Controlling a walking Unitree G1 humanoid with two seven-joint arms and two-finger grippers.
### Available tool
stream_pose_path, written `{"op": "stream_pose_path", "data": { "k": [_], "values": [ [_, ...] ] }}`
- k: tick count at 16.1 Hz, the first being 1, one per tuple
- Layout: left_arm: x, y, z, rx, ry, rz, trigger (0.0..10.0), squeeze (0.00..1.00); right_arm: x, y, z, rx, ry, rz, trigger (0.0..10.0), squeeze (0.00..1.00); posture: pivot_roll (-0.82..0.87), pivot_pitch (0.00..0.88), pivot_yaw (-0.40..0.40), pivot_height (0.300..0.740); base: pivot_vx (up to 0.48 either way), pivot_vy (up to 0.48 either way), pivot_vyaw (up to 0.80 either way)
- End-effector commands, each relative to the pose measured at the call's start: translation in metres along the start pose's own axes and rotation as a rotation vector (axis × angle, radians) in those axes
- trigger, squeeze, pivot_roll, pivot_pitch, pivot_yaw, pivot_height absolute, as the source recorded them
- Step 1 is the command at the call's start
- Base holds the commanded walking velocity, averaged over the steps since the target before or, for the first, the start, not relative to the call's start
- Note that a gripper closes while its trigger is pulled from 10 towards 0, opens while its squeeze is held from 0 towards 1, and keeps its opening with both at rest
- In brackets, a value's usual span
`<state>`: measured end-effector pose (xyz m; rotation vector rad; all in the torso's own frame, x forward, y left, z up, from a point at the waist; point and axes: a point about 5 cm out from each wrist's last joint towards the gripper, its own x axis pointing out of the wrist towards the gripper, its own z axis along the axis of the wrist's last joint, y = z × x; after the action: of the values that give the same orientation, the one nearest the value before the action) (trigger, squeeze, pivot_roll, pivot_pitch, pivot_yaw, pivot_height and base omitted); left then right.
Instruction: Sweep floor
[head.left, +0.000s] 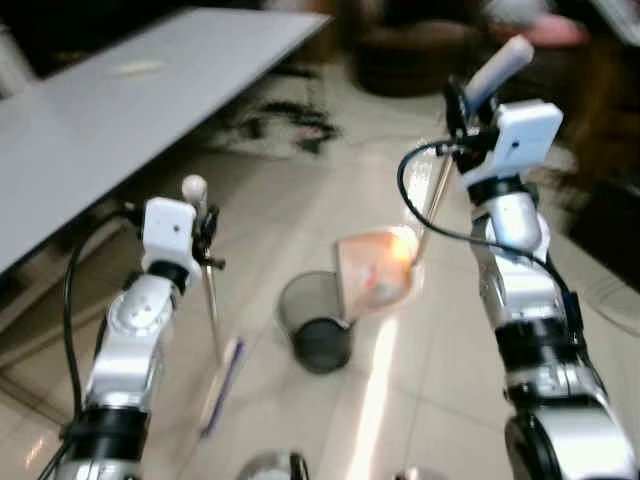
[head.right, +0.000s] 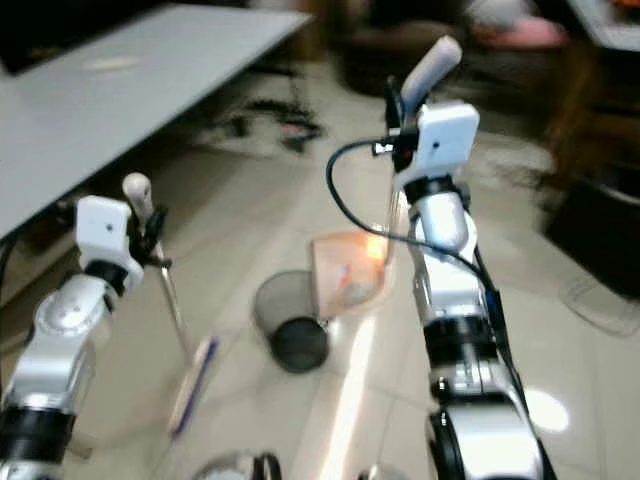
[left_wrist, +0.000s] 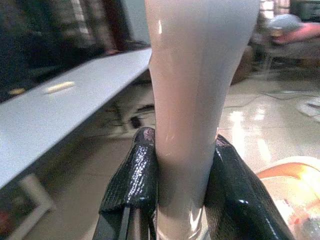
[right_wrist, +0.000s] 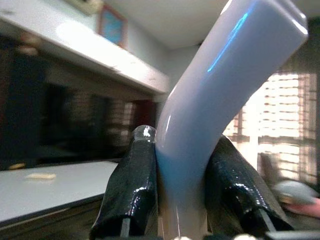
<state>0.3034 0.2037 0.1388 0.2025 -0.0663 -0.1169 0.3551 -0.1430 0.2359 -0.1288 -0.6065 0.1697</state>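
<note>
Now my left gripper (left_wrist: 182, 200) has its jaws clenched on the broom (head.left: 210, 310) handle, its bristle head down on the tiled floor (head.left: 440, 350). My right gripper (right_wrist: 182, 200) grips the dustpan (head.left: 375, 268) handle, holding the orange pan raised just over the dark waste bin (head.left: 315, 325). A grey bench (head.left: 120, 110) stands at my left.
</note>
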Motion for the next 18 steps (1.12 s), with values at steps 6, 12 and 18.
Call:
{"op": "stream_pose_path", "data": {
  "k": [6, 12, 18],
  "values": [
    [-0.024, 0.02, 0.014, 0.066, -0.022, 0.007, 10.0, 0.0, 0.025, 0.02, 0.012, -0.035, -0.164, 0.025, 10.0, 0.0, 0.2, 0.159, 0.106, 0.74, 0.0, 0.0, 0.0],
    [-0.063, 0.033, 0.014, 0.111, 0.033, 0.036, 10.0, 0.0, 0.033, 0.031, 0.012, -0.098, -0.212, 0.131, 10.0, 0.0, 0.23, 0.225, 0.075, 0.74, 0.0, 0.0, 0.0],
    [-0.076, 0.03, 0.015, 0.106, 0.07, 0.043, 10.0, 0.0, 0.035, 0.076, 0.027, -0.128, -0.339, 0.359, 10.0, 0.0, 0.23, 0.257, 0.06, 0.74, 0.0, 0.0, 0.0]
  ]
}}
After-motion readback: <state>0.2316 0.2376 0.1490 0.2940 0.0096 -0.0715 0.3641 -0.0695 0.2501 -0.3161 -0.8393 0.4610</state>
